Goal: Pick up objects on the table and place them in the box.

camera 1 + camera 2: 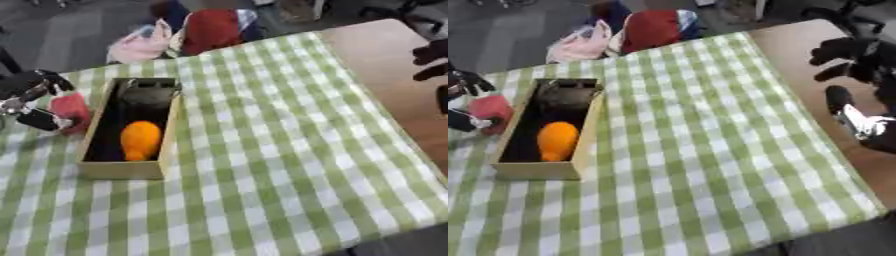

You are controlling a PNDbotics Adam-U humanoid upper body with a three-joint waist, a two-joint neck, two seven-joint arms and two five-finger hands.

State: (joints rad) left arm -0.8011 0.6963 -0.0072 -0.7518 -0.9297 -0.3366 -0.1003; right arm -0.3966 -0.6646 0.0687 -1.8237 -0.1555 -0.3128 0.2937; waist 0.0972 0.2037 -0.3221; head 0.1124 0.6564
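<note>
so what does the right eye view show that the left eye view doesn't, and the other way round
Only the right eye view shows most of the right hand, fingers spread open, holding nothing, over bare wood. Only the left eye view shows most of the left hand. Both share the left hand curled round a red object beside the box, which holds an orange object and a dark object.

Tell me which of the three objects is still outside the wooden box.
The red block, held in the left hand beside the wooden box. The orange rounded object and the dark object lie inside.
</note>
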